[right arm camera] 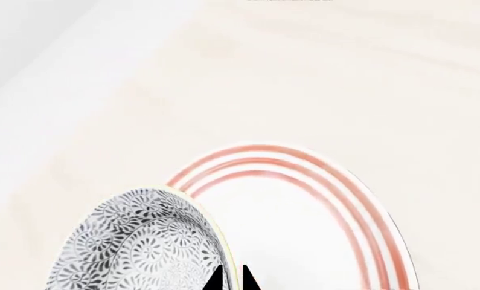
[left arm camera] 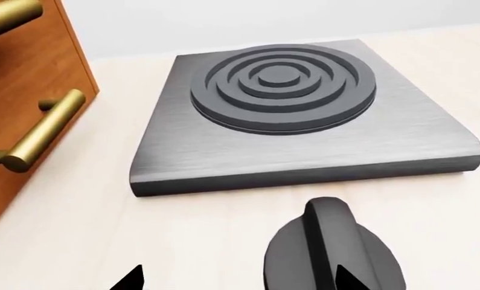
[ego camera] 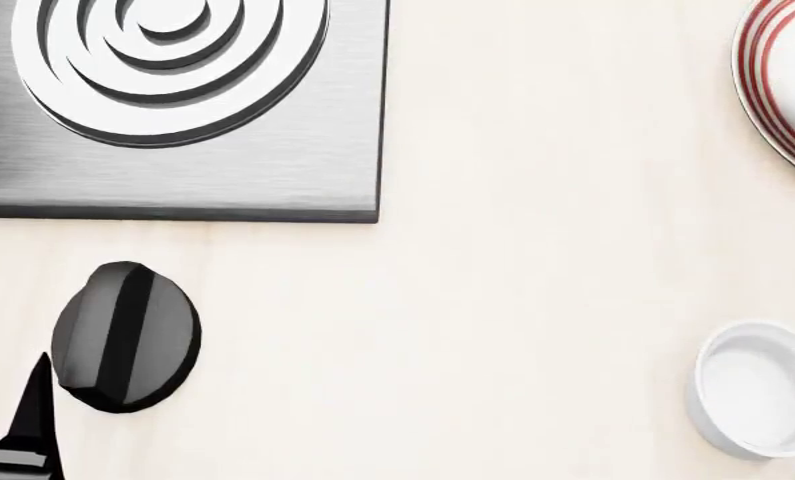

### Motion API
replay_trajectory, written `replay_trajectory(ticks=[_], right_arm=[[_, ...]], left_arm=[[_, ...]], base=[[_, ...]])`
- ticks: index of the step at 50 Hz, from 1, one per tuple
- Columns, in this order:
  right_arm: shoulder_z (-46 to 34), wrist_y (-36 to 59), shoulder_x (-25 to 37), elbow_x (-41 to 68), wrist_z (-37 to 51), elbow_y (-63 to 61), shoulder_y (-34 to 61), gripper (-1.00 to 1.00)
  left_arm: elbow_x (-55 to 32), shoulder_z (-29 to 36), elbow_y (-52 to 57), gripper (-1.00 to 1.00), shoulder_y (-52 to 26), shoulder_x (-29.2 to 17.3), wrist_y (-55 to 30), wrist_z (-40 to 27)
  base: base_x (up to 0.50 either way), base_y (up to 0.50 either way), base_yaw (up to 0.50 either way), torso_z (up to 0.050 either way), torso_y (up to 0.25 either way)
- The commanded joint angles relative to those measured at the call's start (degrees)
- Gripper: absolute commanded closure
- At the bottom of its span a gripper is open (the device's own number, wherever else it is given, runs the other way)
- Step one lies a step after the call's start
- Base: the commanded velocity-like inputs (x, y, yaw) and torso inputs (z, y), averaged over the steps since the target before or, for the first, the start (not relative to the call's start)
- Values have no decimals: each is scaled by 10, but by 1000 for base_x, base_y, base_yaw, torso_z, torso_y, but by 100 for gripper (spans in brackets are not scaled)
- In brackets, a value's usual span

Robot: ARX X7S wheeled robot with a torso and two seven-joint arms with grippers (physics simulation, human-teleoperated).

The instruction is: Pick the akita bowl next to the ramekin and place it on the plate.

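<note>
In the right wrist view the akita bowl (right arm camera: 139, 248), grey-and-white floral, hangs tilted over the edge of the plate (right arm camera: 360, 211), a white plate with red rings. My right gripper (right arm camera: 232, 281) is shut on the bowl's rim, one fingertip inside it and one outside. The head view shows only the plate's edge (ego camera: 777, 95) at the far right and the plain white ramekin (ego camera: 757, 390) at the near right; the bowl and right gripper are out of that view. My left gripper (left arm camera: 238, 279) is open and empty, low over the counter by a black knob (left arm camera: 332, 254).
A grey stove plate with a ringed burner (ego camera: 170, 90) lies at the far left, its black knob (ego camera: 124, 335) in front of it. A wooden cabinet with brass handles (left arm camera: 38, 130) stands beside the stove. The counter is pale wood.
</note>
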Motion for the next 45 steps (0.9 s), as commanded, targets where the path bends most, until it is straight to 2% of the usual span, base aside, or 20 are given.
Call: replay_trajectory(ticks=[1,28,36,45], right_arm=[[-13,-17,-5,-31,-28,67,33,100],[-10,-35,-12,-38,-43,92,14,100],[-16,-48,-18,-51,-65,135,32,100],[-8,-43,-11,-46,-56,113,14,100]], left_arm=[[-3,-1,1,-100,-2,-3,-1,-3],[-5,3,0,-100,-2,-6,3,-5],[-5,2,0,-100,0,-7,5,-6],[-3,4,-2,-100,2,-7,9,-5]], base=[[0,0,0,0,0],[0,0,0,0,0],[0,0,0,0,1],[0,0,0,0,0]])
